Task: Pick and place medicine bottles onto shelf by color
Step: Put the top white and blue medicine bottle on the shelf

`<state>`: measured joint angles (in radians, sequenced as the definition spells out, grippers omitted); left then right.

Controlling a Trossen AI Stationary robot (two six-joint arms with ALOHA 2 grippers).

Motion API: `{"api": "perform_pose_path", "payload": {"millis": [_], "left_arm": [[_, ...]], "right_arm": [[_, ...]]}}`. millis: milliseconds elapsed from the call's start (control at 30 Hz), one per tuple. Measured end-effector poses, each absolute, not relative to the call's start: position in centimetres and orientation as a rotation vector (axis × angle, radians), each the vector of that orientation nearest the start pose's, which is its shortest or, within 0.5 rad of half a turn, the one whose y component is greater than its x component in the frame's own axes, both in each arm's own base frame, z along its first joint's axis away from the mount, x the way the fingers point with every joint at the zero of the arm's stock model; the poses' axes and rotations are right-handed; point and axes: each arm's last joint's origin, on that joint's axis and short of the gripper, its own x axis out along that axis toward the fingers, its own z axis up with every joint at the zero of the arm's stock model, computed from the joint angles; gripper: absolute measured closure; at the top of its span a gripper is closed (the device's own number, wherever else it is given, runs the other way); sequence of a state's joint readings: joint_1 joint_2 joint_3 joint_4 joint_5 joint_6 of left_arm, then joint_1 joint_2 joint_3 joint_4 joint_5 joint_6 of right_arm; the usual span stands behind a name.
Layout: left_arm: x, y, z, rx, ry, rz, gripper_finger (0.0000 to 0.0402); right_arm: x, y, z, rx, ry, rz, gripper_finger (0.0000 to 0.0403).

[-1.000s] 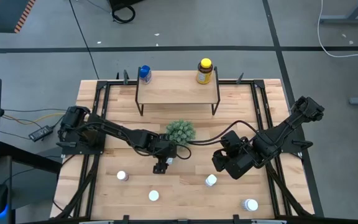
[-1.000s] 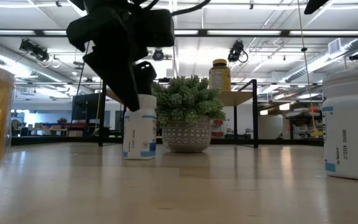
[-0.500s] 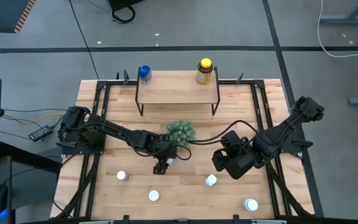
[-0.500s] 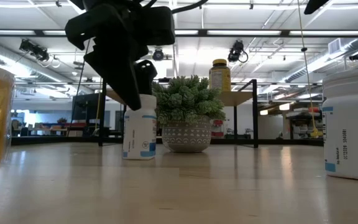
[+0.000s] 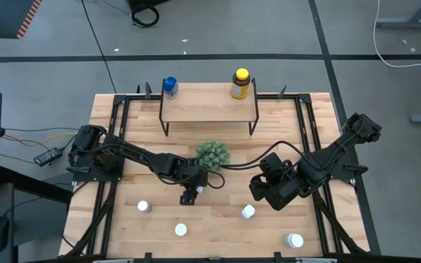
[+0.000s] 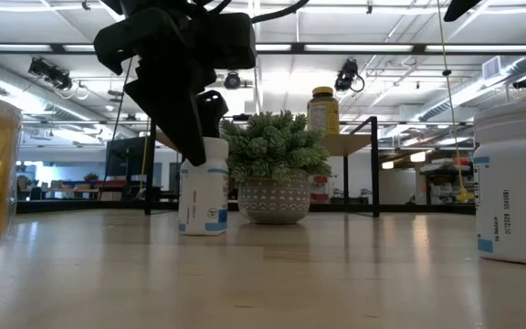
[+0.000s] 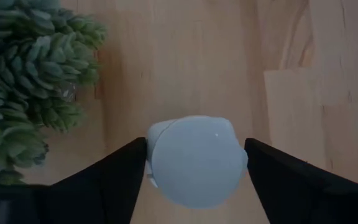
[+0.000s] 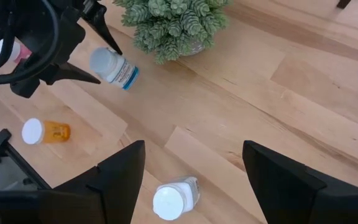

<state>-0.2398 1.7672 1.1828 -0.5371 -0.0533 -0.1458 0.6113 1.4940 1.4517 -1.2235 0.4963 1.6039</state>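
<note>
A white medicine bottle [image 6: 204,196] with a blue label stands next to a green potted plant [image 5: 212,155] in the middle of the table. My left gripper [image 5: 194,191] comes down on it, shut on its white cap [image 7: 194,162]. My right gripper [image 8: 194,180] hangs open above the table right of centre, over a white bottle [image 8: 174,196] standing upright. The shelf [image 5: 209,106] stands at the far side, with a blue bottle [image 5: 169,86] and an amber yellow-capped bottle [image 5: 240,84] on top. My left gripper pinches the white bottle's cap by its two opposite sides [image 7: 157,155] between its two fingers. The fingers come from above, slanting down from the table's left. The bottle stands upright with its base [image 6: 204,228] on the table.
More bottles lie near the front edge: one with a white cap [image 5: 143,207], another [image 5: 180,230], a white one [image 5: 248,212], and one at the near right [image 5: 294,239]. An orange bottle [image 8: 45,132] stands upright. Black rails [image 5: 307,124] run along the table's edges.
</note>
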Motion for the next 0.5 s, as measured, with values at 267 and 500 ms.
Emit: {"api": "perform_pose_path", "payload": {"millis": [267,500], "left_arm": [[34.17,-8.17,19.13,0.037,1.11,-0.078,0.0194],[34.1,-8.2,19.84,-0.015,1.142,-0.06,0.0208]], "right_arm": [[23.32,14.65,32.75,0.77,0.826,-0.707,0.0126],[23.32,14.64,32.74,0.736,0.837,-0.69,0.0126]]}}
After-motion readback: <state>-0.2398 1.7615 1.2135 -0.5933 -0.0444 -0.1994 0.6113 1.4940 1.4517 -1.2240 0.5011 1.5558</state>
